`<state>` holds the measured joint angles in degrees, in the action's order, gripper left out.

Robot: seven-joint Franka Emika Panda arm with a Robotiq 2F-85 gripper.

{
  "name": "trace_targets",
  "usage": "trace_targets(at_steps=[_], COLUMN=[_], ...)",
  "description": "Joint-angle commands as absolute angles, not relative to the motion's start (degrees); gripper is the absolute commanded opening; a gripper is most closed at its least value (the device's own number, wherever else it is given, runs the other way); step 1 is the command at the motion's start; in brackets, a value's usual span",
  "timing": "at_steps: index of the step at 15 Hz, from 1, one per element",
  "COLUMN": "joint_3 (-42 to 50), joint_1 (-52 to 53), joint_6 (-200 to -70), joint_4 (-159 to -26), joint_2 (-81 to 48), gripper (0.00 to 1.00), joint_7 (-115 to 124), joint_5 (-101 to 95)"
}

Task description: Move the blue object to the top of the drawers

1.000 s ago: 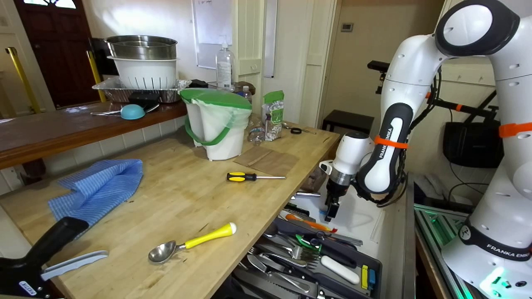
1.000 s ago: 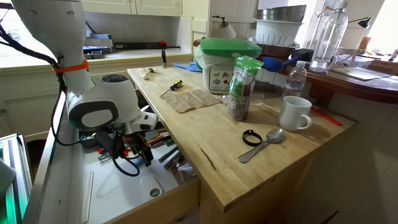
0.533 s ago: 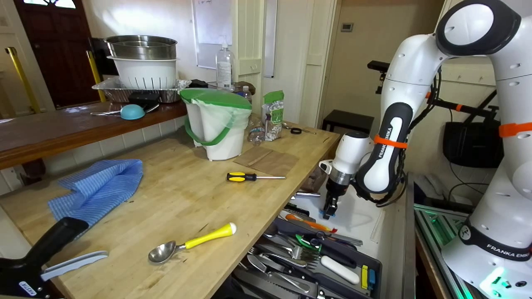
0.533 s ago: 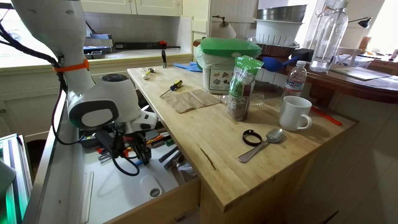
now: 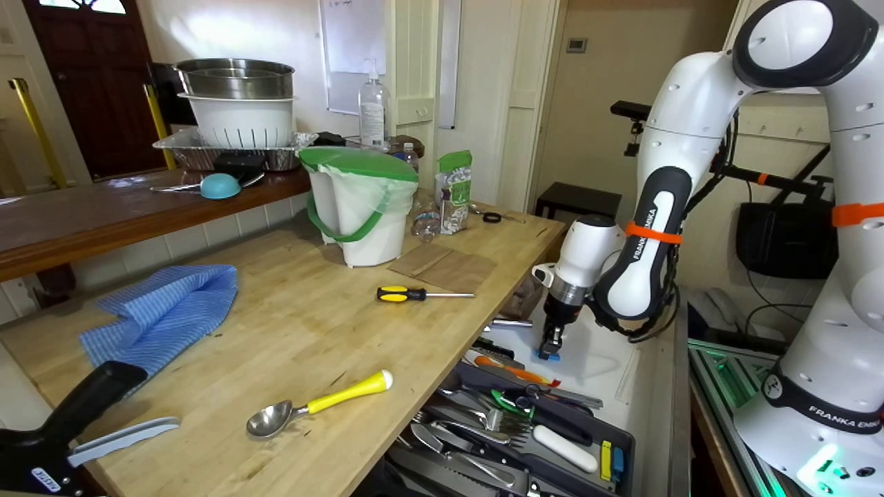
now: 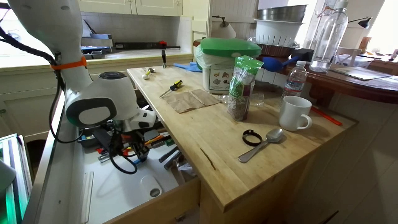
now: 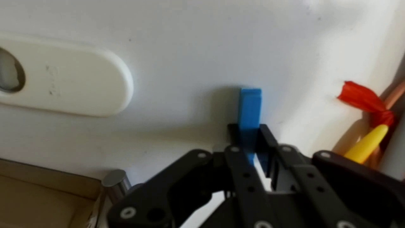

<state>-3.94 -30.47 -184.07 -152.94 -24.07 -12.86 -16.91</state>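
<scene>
Since the slim, straight-sided blue bar [image 7: 250, 109] looks easy to pinch, the jaws hold it clamped across its narrow width. It's low inside the pulled-out, white-floored drawer [image 6: 115, 189], whether touching bottom I can't tell, below the pale wood-plank surface [image 6: 205, 127] it's meant for.

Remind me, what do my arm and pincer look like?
The Panda arm is white with black-framed oval joint caps, FRANKA EMIKA lettering, orange bands and black cables alongside. The pincer is black and angular, two-fingered, with silvery screw heads.
</scene>
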Motion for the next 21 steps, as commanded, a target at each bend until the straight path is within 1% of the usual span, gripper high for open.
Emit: trace_targets(at_steps=[1, 2, 3, 7, 10, 11, 12, 16, 21], joint_3=[-9.2, -12.9, -16.8, -31.9, -44.3, -49.8, -54.0, -67.1, -79.7], joint_1=[-35.2, -39.0, -42.6, -54.6, -63.7, -67.8, -70.6, -81.0, -95.0], joint_6=[-183.3, -183.8, -181.5, -185.0, -183.4, -182.8, -179.2, -176.1, -176.7], joint_4=[-161.8, -163.8, -157.9, -158.1, -157.2, -158.2, -157.1, -157.4, -155.6], joint_2=[-12.9, -9.9, -13.1, -9.2, -9.1, -10.1, -11.2, -9.3, -11.8], gripper=[0.04, 0.04, 0.04, 0.04, 0.04, 0.04, 0.04, 0.04, 0.04], joint_7=[-15.4, -15.2, -13.5, -11.8, -11.6, -13.1, -14.8, -22.7, -34.7], joint_5=[-16.4, -18.7, -21.8, -23.5, -22.6, -22.6, -24.5, -26.8, -31.7])
